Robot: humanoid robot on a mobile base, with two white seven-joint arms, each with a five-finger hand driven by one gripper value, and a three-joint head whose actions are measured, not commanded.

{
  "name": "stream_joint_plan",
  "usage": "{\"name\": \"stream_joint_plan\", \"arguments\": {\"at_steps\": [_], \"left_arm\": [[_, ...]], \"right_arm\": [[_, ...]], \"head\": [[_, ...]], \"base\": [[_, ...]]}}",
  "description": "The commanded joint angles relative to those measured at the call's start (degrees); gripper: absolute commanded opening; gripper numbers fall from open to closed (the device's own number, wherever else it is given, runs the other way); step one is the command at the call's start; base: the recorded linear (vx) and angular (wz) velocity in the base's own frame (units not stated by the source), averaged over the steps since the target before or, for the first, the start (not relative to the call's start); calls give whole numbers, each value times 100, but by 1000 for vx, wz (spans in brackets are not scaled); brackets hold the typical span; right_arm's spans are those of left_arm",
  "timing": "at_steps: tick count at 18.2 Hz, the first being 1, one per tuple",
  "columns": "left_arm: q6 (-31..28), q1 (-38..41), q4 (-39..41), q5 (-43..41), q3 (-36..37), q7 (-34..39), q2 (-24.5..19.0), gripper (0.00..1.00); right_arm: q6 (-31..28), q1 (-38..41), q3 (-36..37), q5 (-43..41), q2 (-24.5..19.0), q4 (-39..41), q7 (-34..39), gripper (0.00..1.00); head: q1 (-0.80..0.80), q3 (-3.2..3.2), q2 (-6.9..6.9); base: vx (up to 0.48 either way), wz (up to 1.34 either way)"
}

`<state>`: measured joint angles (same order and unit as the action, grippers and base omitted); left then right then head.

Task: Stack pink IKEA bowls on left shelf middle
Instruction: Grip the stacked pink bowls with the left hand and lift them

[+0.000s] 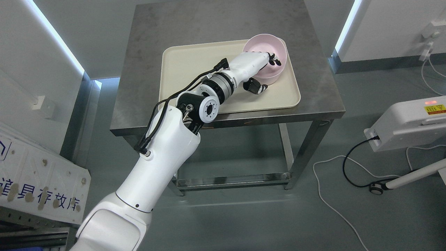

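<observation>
Your left hand [259,71] is reaching across the tray [195,69] and pinching the near wall of the pink bowl [265,57] — fingers [273,59] are hooking over the rim into the hollow, while the thumb [256,86] is pressing against the outside wall low down. The bowl is sitting at the far right corner of the tray, its far edge overhanging the tray's rim, on the steel table [216,31].

You are looking at a few likely troubles. A one-sided rim pinch on a smooth bowl is prone to slipping, so as you are lifting, the bowl may be tilting away and swinging from the fingers. If the thumb is dragging rather than clamping, the bowl may be sliding off the tray's corner toward the table edge. The arm is also stretched well out, leaving little margin for correction.

Counting what is showing: one pink bowl, one tray, one table, one working arm — no second bowl and no shelf are appearing, so the stacking target is out of sight.
</observation>
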<state>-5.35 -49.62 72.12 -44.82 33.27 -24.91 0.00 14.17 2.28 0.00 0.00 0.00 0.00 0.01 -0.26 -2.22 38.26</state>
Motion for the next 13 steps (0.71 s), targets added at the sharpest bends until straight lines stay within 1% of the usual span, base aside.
{"name": "stream_joint_plan", "arguments": {"at_steps": [1,3,5,7,9,13], "left_arm": [[43,-30,-400,-281,329,-5,-100,56],[43,-30,-445,-281,355,-5,-100,54],[60,-30,-488,-281,320,-14,-100,50],[200,-21,-524,-281,224,-14,-100,46],[428,-21,-568,-281,-161,-14,-100,39],[1368,171,-647,-281,-848,-14,-100,18]], "right_arm": [[-2,0,26,-9,100,100,-1,100],[-2,0,26,-9,100,100,-1,100],[-2,0,26,-9,100,100,-1,100],[-2,0,26,-9,100,100,-1,100],[-2,0,26,-9,100,100,-1,100],[-2,0,26,-9,100,100,-1,100]], "head": [[0,0,0],[0,0,0],[0,0,0],[0,0,0],[0,0,0],[0,0,0]], "base": [[0,0],[0,0],[0,0],[0,0],[0,0],[0,0]]}}
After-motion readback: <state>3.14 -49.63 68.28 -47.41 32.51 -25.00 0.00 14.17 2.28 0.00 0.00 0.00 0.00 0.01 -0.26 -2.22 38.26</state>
